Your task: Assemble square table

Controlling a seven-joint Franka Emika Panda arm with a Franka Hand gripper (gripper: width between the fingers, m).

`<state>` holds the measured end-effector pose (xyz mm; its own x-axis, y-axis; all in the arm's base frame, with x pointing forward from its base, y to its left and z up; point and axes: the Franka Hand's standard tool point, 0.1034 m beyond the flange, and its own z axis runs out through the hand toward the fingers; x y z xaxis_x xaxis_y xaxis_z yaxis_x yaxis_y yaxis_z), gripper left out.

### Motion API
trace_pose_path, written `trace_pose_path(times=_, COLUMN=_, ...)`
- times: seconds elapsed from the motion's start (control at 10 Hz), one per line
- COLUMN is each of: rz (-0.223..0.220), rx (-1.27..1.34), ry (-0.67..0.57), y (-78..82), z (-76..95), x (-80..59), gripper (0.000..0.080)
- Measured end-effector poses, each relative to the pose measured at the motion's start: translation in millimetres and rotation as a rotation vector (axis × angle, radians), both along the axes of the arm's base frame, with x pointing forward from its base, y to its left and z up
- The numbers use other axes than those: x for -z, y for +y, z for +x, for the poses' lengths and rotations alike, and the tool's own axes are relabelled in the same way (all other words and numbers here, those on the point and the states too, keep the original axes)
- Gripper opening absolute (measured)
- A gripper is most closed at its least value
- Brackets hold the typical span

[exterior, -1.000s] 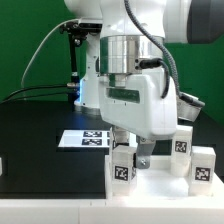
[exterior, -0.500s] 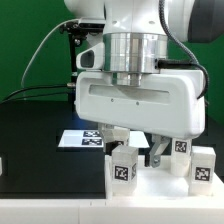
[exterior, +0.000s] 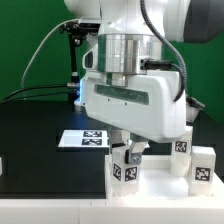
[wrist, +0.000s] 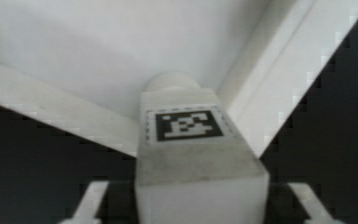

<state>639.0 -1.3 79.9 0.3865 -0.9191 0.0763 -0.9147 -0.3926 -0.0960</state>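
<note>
The white square table top [exterior: 160,186] lies flat at the front of the exterior view's right. A short white leg [exterior: 128,170] with a black-and-white tag stands upright at its near-left corner. My gripper [exterior: 134,156] hangs straight down over this leg, its hand turned at an angle. In the wrist view the tagged leg [wrist: 190,125] stands between my fingers [wrist: 101,200], and the gripper [wrist: 197,206] has closed on it. The table top's corner [wrist: 87,50] shows behind the leg.
Two more tagged white legs [exterior: 182,143] [exterior: 201,166] stand at the table top's right side. The marker board [exterior: 84,139] lies on the black table behind the leg. The white robot base [exterior: 90,92] stands further back, before a green backdrop.
The gripper hand has kept turning about its vertical axis over the leg, from narrow to broadside to angled. The leg's tag now faces slightly more to the exterior view's left.
</note>
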Motion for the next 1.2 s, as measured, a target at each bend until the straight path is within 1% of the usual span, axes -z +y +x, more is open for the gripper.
trace_pose_path(times=0.2, rz=0.04, rx=0.279, ry=0.006, y=-2.8, z=-2.1, x=0.0, gripper=0.0289)
trace_pose_path(times=0.4, rz=0.13, rx=0.635, ry=0.008, y=0.2, z=-4.2, x=0.7, gripper=0.0289)
trace_pose_path(times=0.5, rz=0.16, rx=0.744, ry=0.008, y=-0.7, z=-4.2, x=0.7, gripper=0.0289)
trace_pose_path(times=0.7, rz=0.171, rx=0.89, ry=0.007, y=-0.6, z=-4.3, x=0.9, gripper=0.0291)
trace_pose_path(times=0.9, rz=0.17, rx=0.915, ry=0.006, y=-0.8, z=-4.5, x=0.9, gripper=0.0291)
trace_pose_path(times=1.0, rz=0.17, rx=0.909, ry=0.006, y=0.4, z=-4.3, x=0.1, gripper=0.0336)
trace_pose_path(times=1.1, rz=0.175, rx=0.899, ry=0.002, y=3.1, z=-2.9, x=-3.6, gripper=0.0529)
trace_pose_path(times=1.2, rz=0.188, rx=0.89, ry=-0.006, y=6.0, z=-1.1, x=-12.4, gripper=0.0529)
